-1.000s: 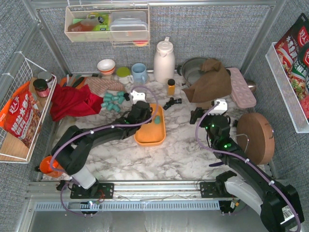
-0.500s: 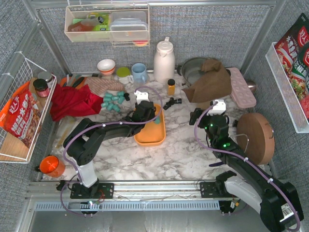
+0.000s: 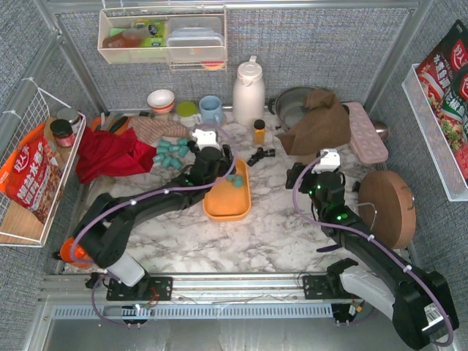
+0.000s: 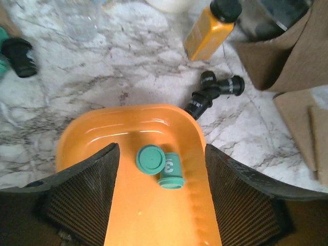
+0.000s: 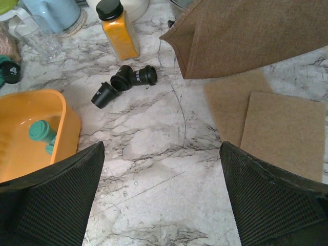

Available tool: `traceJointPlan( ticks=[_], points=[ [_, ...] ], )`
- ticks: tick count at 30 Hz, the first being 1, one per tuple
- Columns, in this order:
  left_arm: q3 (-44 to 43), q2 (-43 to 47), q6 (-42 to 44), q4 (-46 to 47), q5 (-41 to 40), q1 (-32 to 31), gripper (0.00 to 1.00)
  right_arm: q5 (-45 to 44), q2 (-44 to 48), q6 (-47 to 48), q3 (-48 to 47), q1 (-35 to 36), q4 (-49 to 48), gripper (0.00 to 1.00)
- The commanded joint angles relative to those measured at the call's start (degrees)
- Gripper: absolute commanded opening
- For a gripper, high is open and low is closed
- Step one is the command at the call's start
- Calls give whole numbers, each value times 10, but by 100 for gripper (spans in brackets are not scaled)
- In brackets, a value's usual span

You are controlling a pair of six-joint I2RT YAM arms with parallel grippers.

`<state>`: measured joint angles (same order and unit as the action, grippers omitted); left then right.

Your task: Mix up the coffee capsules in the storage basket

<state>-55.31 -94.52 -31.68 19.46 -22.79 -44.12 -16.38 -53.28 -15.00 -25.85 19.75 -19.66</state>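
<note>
Where capsules [image 4: 160, 165] lie — basket [image 4: 154, 218], seemingly plastic.

Bright, even light from above leaves only soft shadows on the marble table [image 3: 270, 227]. White glare streaks the glossy inner wall of the orange tray [image 4: 92, 136]. In both wrist views the near fingers [image 4: 82, 205] look dark and slightly soft.

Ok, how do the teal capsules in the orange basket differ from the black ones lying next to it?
The teal capsules number two; the black capsules three. The teal capsules lie inside the orange basket; the black capsules sit on the marble table just outside its corner. Both are small cup shapes, clustered close.
</note>
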Motion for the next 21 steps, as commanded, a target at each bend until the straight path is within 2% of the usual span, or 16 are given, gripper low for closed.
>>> traceJointPlan(
  ticks=[1,7,12,14,17,21],
  points=[
    [23,82,39,-29,-33,1,79,20,-18,-4,-14,0,0,99],
    [55,202,105,-101,-62,1,99,25,-54,-35,-33,0,12,95],
    [71,263,118,-164,-90,2,99,23,-116,-113,-82,0,58,82],
    [69,278,100,-186,-125,2,99,25,-149,-147,-103,2,70,78],
    [55,295,93,-226,-161,1,99,31,-206,-191,-138,3,81,75],
    [43,340,130,-260,-142,0,99,36,-286,-235,-197,9,97,71]
  ],
)
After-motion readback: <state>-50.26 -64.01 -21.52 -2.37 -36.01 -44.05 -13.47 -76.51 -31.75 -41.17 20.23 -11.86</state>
